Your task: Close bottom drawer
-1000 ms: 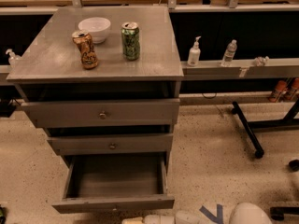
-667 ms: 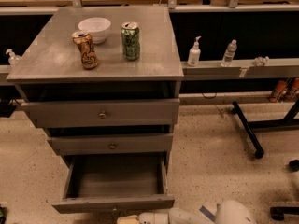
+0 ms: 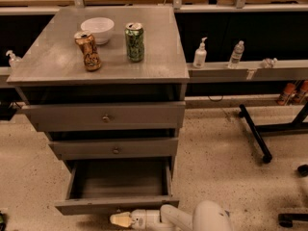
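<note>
Since the earlier frames the arm has swung leftward along the lower edge of the view, and the gripper now sits closer to the cabinet's midline. The bottom drawer stands pulled well out, its boxy grey interior exposed. Its slim front panel lies just beyond the gripper, and the small round knob sits almost directly above the gripper's tip. Contact between gripper and panel has been made, but whether the gripper is released or clenched cannot be told.

The step in hand is judged to be the push, already begun. To do it well, meet the panel near its centre, close by the knob, and press straight toward the cabinet. An off-centre push could skew the drawer on its runners.

Farther beyond the gripper, the middle drawer and top drawer are nearly shut. Farthest from it, on the cabinet top, stand a white bowl, a brown can and a green can.
</note>
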Robot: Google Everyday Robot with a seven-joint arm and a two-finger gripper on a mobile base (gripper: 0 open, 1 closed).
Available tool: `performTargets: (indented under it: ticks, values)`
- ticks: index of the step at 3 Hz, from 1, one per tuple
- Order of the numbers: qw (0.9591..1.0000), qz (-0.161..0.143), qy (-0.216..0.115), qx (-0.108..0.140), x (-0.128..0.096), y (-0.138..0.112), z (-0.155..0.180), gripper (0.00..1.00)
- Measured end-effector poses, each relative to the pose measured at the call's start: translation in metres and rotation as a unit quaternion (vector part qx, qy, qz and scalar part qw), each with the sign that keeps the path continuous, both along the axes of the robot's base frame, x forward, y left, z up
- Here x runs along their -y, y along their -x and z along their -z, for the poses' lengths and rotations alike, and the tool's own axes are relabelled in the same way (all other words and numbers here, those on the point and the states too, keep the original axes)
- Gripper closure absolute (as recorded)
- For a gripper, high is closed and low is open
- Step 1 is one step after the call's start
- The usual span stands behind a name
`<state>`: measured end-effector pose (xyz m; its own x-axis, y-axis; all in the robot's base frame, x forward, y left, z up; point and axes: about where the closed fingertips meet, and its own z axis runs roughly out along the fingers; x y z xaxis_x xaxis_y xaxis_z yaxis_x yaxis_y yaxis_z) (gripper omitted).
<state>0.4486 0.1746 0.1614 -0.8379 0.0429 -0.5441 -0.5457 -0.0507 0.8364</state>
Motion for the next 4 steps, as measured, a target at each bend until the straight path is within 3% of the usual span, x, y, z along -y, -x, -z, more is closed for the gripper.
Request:
performTargets:
  ticks: [2, 3, 4]
  values:
    - [0.9977, 0.049, 0.009, 0.046, -0.001, -0.078, -0.027, 1.0]
    - [0.9965, 0.06, 0.013, 0.057, -0.005, -0.101, -0.035, 1.0]
    - [0.9968, 0.062, 0.006, 0.05, -0.015, -0.112, -0.035, 1.0]
